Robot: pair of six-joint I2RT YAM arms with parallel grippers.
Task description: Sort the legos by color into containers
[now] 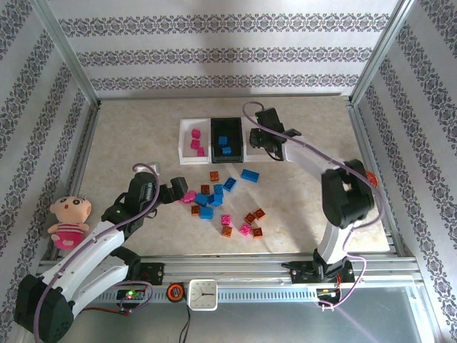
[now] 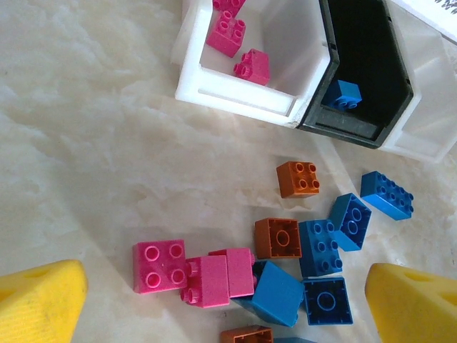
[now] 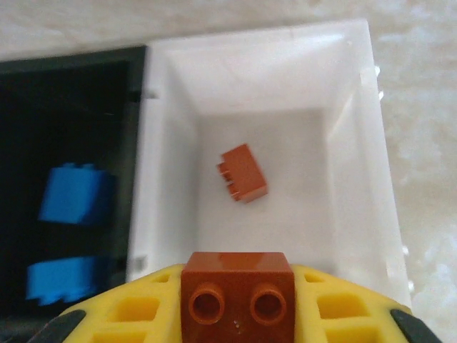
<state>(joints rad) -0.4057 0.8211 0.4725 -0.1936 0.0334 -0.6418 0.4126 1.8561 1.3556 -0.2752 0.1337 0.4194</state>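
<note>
My right gripper (image 3: 237, 289) is shut on an orange-brown lego (image 3: 237, 275) and hangs over the right white container (image 3: 285, 78), where another orange lego (image 3: 243, 171) lies. The black container (image 3: 71, 93) beside it holds two blue legos (image 3: 75, 194). The left white container (image 2: 235, 100) holds pink legos (image 2: 227, 32). My left gripper (image 2: 228, 307) is open above the loose pile of pink (image 2: 158, 266), blue (image 2: 320, 246) and orange (image 2: 298, 179) legos. From above, the pile (image 1: 214, 196) lies mid-table, with my left gripper (image 1: 178, 191) at its left edge.
A plush doll (image 1: 68, 221) sits at the left edge. A white clock (image 1: 203, 294) and a red-orange disc (image 1: 173, 292) are on the front rail. Aluminium frame posts and patterned walls bound the table.
</note>
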